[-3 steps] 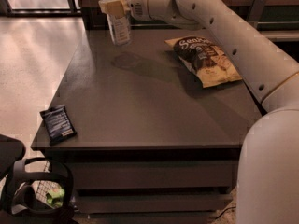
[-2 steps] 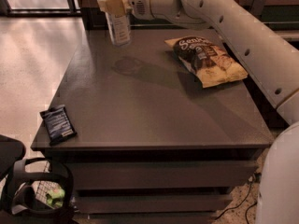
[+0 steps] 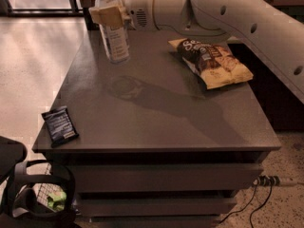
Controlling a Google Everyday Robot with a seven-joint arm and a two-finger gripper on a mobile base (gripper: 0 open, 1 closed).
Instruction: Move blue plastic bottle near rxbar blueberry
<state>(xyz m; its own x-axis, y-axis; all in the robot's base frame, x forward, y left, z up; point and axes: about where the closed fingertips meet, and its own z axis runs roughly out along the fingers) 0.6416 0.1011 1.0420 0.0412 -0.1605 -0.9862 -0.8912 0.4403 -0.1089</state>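
So here's the setup: the gripper (image 3: pixel 108 14) is up at about 11 o'clock over the table (image 3: pixel 166 122), near the far left corner. Its tan fingers (image 3: pixel 105 16) are clamped on the upper part of the blue plastic bottle (image 3: pixel 115 41), just under the neck. The bottle sits upright in the grip, white cap at the very top edge of the view and label facing the camera. It looks lifted off the surface. There's a roundish shadow (image 3: pixel 124 86) on the tabletop a bit closer to the camera than the bottle's base, though I can't swear to the gap under it.

The big white arm (image 3: pixel 228 8) comes in from the 2 o'clock side and runs across the back of the table to reach it.

The rxbar blueberry (image 3: pixel 60 126) is way over at roughly 8 o'clock. It lies flat right by the near left corner, turned a little off square, well apart from the bottle.

Other stuff: a yellow-and-brown chip bag (image 3: pixel 216 61) lies flat at about 1 o'clock under the arm. Down on the floor at the left there's a wire basket (image 3: pixel 47 194) with something green in it, and a cable (image 3: pixel 266 182) trails off on the right.
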